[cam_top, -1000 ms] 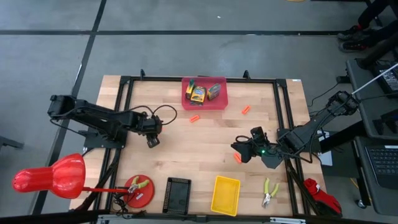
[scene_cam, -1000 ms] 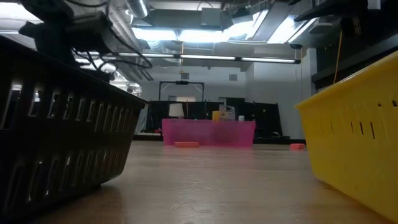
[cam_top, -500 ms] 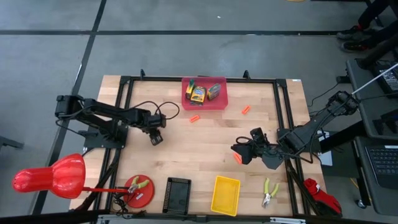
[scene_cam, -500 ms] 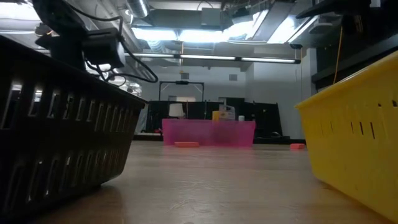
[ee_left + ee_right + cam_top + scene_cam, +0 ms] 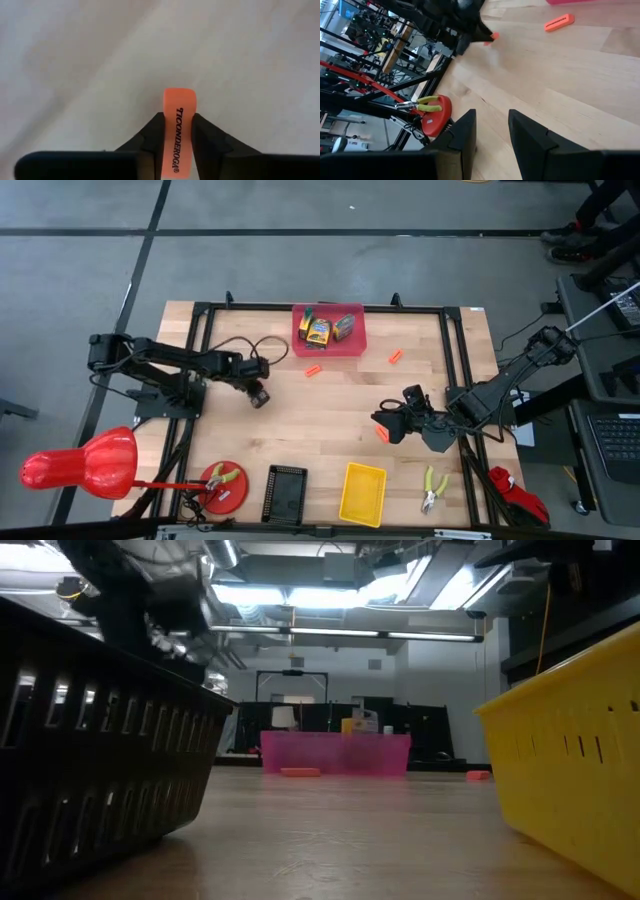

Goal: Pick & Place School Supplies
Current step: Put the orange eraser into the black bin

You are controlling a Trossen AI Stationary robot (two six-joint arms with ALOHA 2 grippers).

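Looking level across the wooden table (image 5: 340,840) from its near edge, a black mesh basket (image 5: 90,740) fills one side of the low view and a yellow basket (image 5: 570,760) the other. Seen from above, they sit side by side at that edge, with yellow-handled pliers (image 5: 433,488) near the yellow basket and a second pair on a red round dish (image 5: 224,484) beyond the black one.

Farther in, the right gripper (image 5: 384,423) hangs over the board with an orange eraser (image 5: 381,434) lying just beside it; its own camera shows the two dark fingers (image 5: 462,140) parted with bare wood between them and nothing in them.

Across from it, the left gripper (image 5: 262,395) is out over the board. Its wrist view shows both fingers (image 5: 150,137) pressed against the sides of an orange Ticonderoga eraser (image 5: 178,130), which sticks out past the tips.

Beyond that lie two more orange erasers, one (image 5: 314,370) just in front of the pink tray (image 5: 358,340) and one (image 5: 395,356) off to its side. The school supplies (image 5: 326,328), green-and-yellow crayon boxes, lie in that tray at the far edge.
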